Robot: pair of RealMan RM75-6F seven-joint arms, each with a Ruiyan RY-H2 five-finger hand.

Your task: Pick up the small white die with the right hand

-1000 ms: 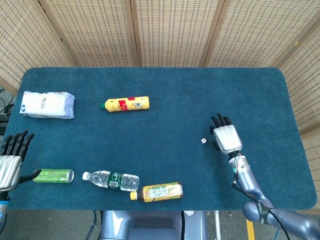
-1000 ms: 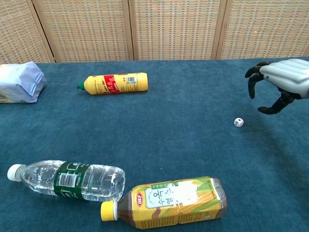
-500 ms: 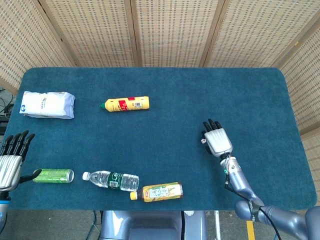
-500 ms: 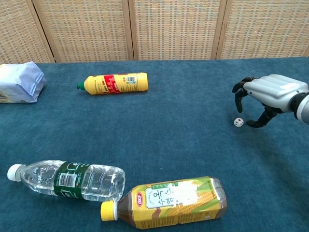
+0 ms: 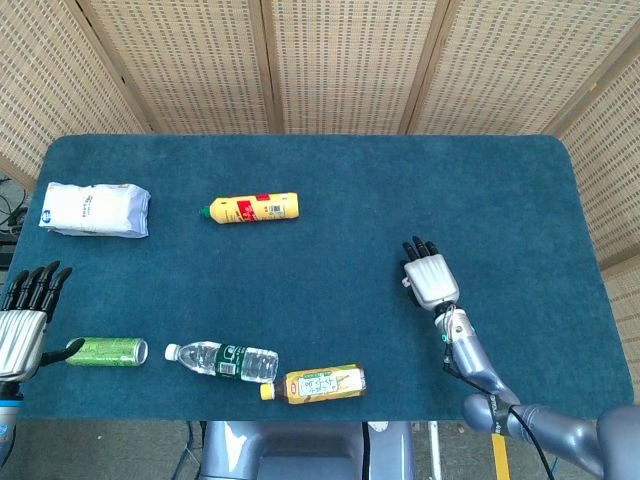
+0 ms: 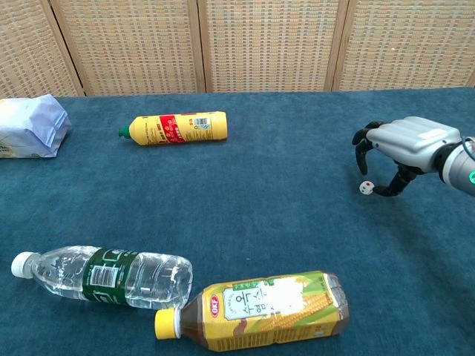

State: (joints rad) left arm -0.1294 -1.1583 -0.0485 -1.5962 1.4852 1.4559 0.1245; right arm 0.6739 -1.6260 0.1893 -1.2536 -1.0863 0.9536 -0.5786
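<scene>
The small white die point(image 6: 366, 188) lies on the blue table point(image 6: 282, 222), right of centre. My right hand point(image 6: 397, 144) hovers directly over it, palm down, its dark fingers point(image 6: 361, 145) curved down around the die with the thumb to its right; no contact shows. In the head view the right hand point(image 5: 430, 275) covers the die almost fully, and only a white speck shows at its left edge. My left hand point(image 5: 22, 320) hovers above the table's left edge, fingers spread, holding nothing.
A green can point(image 5: 107, 351) lies by the left hand. A water bottle point(image 6: 104, 276) and a yellow drink bottle point(image 6: 256, 311) lie near the front edge. A yellow sauce bottle point(image 6: 174, 127) and a white bag point(image 6: 30, 127) lie further back.
My right hand has moved left and down from beside the die to right over it, fingers now arched around it. The left hand has not moved.
</scene>
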